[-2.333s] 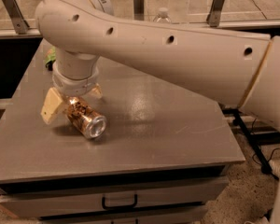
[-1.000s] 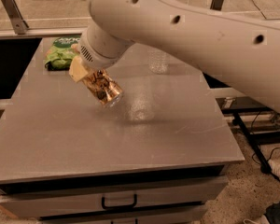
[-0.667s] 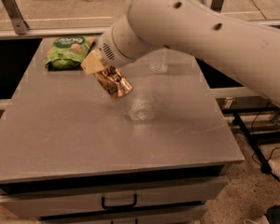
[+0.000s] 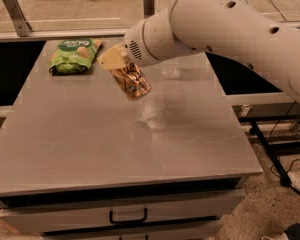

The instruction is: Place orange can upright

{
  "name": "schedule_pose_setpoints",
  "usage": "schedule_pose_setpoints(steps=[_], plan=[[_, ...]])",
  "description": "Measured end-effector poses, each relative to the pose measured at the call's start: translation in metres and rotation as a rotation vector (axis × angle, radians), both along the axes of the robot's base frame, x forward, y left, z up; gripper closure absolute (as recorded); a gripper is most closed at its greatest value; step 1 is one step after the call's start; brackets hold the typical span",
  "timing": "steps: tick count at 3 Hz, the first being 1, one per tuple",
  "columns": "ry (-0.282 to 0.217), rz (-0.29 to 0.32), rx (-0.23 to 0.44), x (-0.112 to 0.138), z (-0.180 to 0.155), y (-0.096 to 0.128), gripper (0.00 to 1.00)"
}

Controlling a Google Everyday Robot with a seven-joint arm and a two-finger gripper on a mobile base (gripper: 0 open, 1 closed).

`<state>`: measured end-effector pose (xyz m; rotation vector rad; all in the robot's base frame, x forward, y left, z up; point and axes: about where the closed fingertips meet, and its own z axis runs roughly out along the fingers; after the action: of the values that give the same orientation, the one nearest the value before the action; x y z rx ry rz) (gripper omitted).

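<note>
The gripper [image 4: 119,69] sits in the upper middle of the frame, its fingers [image 4: 112,59] clamped on the orange can [image 4: 132,83]. The can appears to hang clear of the desk [image 4: 80,149], tilted with its lower end toward the right. The pickup looks done, but the standing is not: the can must be turned vertical, lowered onto the desk and released. A green snack bag [image 4: 72,54] lies at upper left. A clear bottle [image 4: 171,69] is near the can's right.

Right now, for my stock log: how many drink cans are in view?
1. The orange can is held tilted above the grey table in the gripper, right of the green snack bag. Another could be hidden behind the arm.
</note>
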<state>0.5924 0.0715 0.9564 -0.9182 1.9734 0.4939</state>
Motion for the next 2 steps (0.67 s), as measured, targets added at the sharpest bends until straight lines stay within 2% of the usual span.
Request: schedule_pose_setpoints(steps=[1, 2], plan=[[-0.038, 0.087, 0.005, 0.008, 0.016, -0.013, 1.00], [-0.074, 0.205, 0.027, 0.016, 0.027, -0.026, 1.00]])
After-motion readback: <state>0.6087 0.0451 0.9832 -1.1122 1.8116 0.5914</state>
